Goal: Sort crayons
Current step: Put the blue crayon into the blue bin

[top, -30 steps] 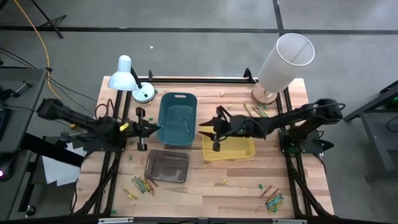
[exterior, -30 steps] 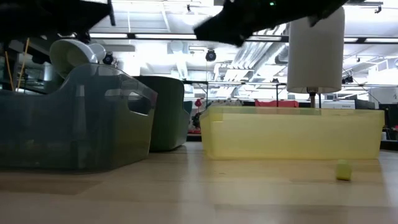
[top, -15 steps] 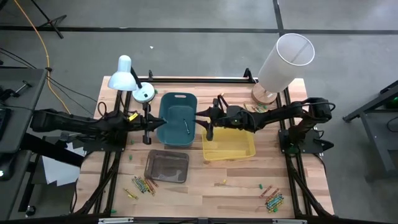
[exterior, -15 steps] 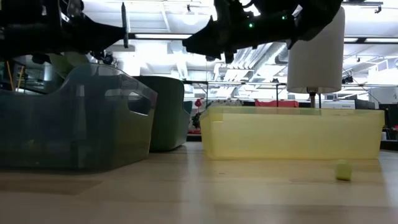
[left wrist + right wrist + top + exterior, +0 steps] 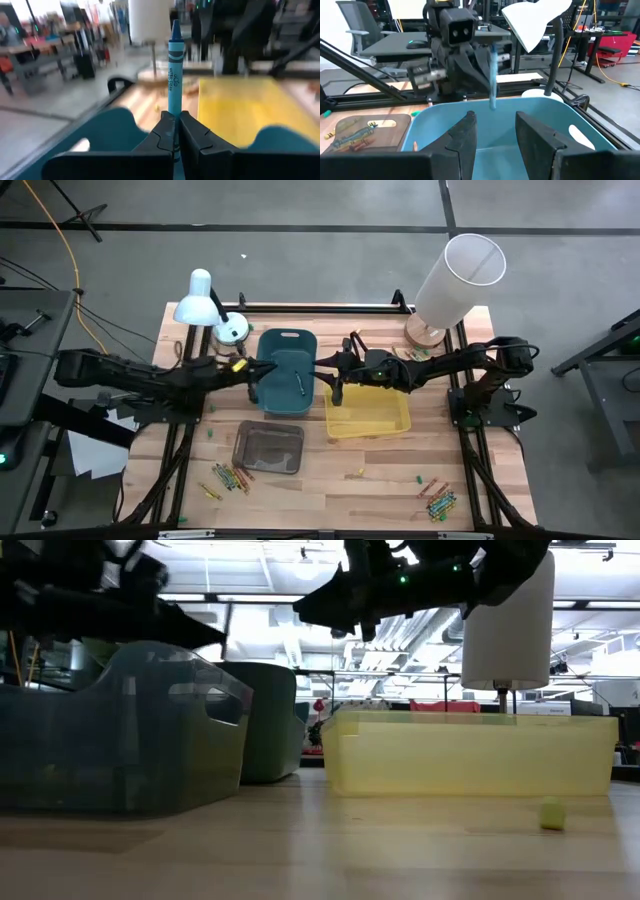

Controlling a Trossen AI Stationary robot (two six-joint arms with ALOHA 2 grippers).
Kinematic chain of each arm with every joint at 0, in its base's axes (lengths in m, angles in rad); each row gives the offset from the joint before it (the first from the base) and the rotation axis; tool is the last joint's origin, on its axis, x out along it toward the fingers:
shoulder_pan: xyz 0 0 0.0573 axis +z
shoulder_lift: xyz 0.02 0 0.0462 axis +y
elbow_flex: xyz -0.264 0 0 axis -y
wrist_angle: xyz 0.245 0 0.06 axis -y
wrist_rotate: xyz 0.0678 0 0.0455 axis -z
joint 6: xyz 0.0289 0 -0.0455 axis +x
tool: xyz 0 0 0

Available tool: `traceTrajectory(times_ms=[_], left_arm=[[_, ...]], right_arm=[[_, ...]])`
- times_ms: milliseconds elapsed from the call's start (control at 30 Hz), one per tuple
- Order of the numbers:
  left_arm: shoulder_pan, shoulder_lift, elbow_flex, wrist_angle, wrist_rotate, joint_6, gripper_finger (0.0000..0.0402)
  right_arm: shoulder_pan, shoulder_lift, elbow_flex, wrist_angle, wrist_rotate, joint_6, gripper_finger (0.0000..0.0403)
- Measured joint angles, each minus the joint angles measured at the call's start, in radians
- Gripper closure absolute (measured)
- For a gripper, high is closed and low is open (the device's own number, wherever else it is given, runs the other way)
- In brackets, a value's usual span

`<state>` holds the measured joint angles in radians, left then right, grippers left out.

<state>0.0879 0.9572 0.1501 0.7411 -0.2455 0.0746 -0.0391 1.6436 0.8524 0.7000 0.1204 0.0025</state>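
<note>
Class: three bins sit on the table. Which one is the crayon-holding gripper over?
The teal bin. The left gripper, shut on a blue crayon, is at its edge; the yellow bin and clear grey bin sit elsewhere.

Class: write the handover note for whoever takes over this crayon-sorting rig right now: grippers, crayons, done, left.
Left gripper: shut on a blue crayon, held over the teal bin's left edge.
Right gripper: open, empty, over that bin's right edge.
Done: one crayon lies in the teal bin; the yellow bin and grey bin look empty.
Left: loose crayons front left, front right and by the lamp base at back right.
</note>
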Motion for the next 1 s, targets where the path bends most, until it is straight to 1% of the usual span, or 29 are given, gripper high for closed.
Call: traceTrajectory(times_ms=[100, 200, 300, 433, 533, 633, 700, 833, 1000], left_arm=[[0.000, 0.089, 0.101, -0.150, 0.000, -0.003, 0.0401], [0.000, 0.164, 0.211, -0.372, -0.008, -0.022, 0.0401], [0.000, 0.230, 0.314, -0.567, -0.049, -0.074, 0.0401], [0.000, 0.298, 0.400, -0.730, -0.103, -0.128, 0.0401], [0.000, 0.325, 0.432, -0.797, -0.108, -0.135, 0.0401], [0.000, 0.333, 0.438, -0.818, -0.108, -0.124, 0.0400], [-0.001, 0.333, 0.439, -0.817, -0.108, -0.117, 0.0393], [-0.005, 0.333, 0.439, -0.823, -0.119, -0.116, 0.0362], [-0.022, 0.333, 0.439, -0.824, -0.122, -0.108, 0.0311]], right_arm=[[0.000, 0.000, 0.000, -0.009, 0.000, 0.001, 0.0272], [0.000, 0.000, 0.000, -0.030, -0.001, 0.026, 0.0272], [0.000, 0.000, 0.000, -0.047, -0.001, 0.043, 0.0272], [0.000, 0.000, 0.000, -0.069, -0.001, 0.051, 0.0272], [0.000, 0.000, 0.000, -0.079, -0.001, 0.071, 0.0272], [0.000, 0.000, 0.000, -0.091, -0.001, 0.091, 0.0272], [0.000, 0.000, 0.000, -0.093, -0.001, 0.101, 0.0272], [0.000, 0.000, 0.000, -0.098, -0.001, 0.103, 0.0272], [0.000, 0.000, 0.000, -0.098, -0.001, 0.103, 0.0272]])
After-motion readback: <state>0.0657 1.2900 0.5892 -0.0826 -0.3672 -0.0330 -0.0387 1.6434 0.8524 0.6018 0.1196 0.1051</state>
